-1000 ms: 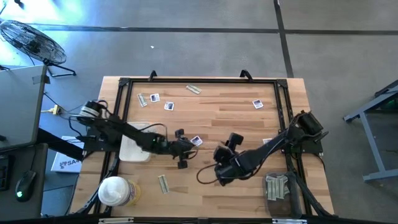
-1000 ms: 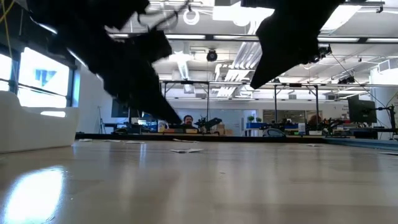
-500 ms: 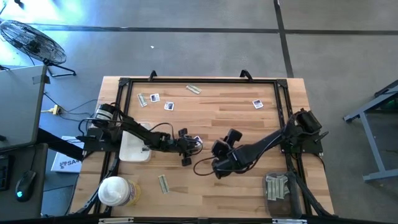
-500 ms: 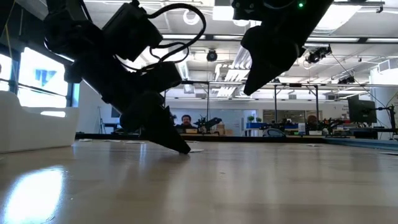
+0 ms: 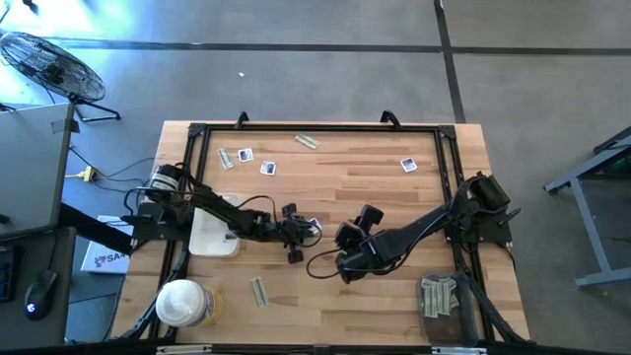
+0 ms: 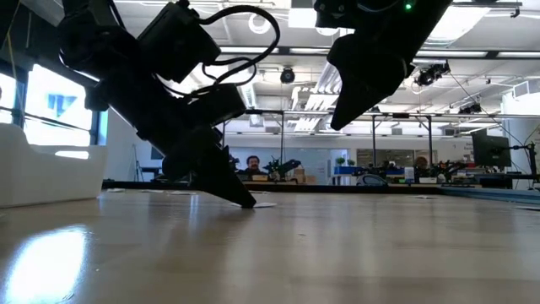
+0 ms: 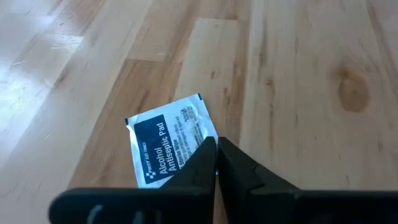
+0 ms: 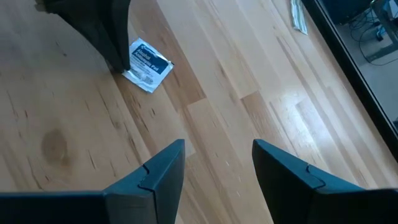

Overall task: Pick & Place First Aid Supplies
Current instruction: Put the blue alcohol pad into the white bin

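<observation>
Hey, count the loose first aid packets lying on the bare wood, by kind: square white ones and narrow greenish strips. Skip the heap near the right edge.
Square white packets: 4
Narrow grey-green strips: 3
Total: 7

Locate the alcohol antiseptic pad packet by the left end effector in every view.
High view: alcohol pad packet, table centre, at the left end effector.
Low view: thin pale sliver at the dark fingertips.
Left wrist view: centre, fingers shut on its edge.
Right wrist view: upper left.
Shared landmark: the left end effector's tips.
</observation>
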Motion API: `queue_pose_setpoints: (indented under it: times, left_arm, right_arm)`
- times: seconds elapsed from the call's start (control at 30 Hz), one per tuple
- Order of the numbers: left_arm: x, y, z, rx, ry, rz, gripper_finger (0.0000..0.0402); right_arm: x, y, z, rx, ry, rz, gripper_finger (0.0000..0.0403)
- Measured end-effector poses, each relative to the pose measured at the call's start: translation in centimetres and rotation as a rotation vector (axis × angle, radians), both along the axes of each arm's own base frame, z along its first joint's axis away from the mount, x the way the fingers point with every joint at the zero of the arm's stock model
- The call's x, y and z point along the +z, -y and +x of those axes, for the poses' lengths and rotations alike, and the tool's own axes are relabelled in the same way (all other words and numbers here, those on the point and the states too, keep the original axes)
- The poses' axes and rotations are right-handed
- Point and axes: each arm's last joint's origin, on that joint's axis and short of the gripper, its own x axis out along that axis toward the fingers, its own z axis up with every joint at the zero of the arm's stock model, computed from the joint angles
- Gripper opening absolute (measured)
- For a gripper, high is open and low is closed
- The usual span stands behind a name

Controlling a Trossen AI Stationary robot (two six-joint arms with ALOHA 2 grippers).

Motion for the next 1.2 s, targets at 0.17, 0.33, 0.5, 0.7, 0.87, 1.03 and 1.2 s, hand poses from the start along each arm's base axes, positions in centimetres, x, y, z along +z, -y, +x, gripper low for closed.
queue_pose_setpoints:
  times: [0.17, 0.33, 0.5, 0.7, 0.87, 1.03, 1.2]
  left_arm:
    - [0.2, -0.1, -0.2, 0.012, -0.008, 0.014, 0.0013]
    - [1.8, -0.3, -0.8, 0.022, -0.016, 0.025, 0.0003]
    - [4.4, -0.5, -1.9, 0.054, -0.01, 0.04, 0.0001]
    - [8.0, 0.2, -4.6, 0.101, -0.022, 0.076, 0.0001]
    - [11.3, 0.7, -8.0, 0.147, 0.004, 0.045, 0.0]
    - [13.5, 0.7, -12.2, 0.177, -0.036, 0.011, 0.0]
    - [14.0, 0.1, -16.2, 0.217, -0.159, -0.048, 0.0]
  right_arm:
    - [0.0, 0.0, 0.0, 0.0, 0.0, 0.0, 0.0183]
    - [0.0, 0.0, 0.0, 0.001, -0.001, 0.003, 0.0183]
    - [0.0, 0.0, 0.0, 0.001, -0.001, 0.003, 0.0183]
    - [0.0, 0.0, 0.0, 0.006, -0.003, 0.001, 0.0183]
    - [0.1, 0.0, 0.1, 0.008, 0.004, 0.004, 0.0183]
    - [0.1, -0.1, 0.2, 0.013, 0.008, 0.004, 0.0183]
    - [0.1, 0.0, 0.2, 0.011, 0.012, 0.002, 0.0183]
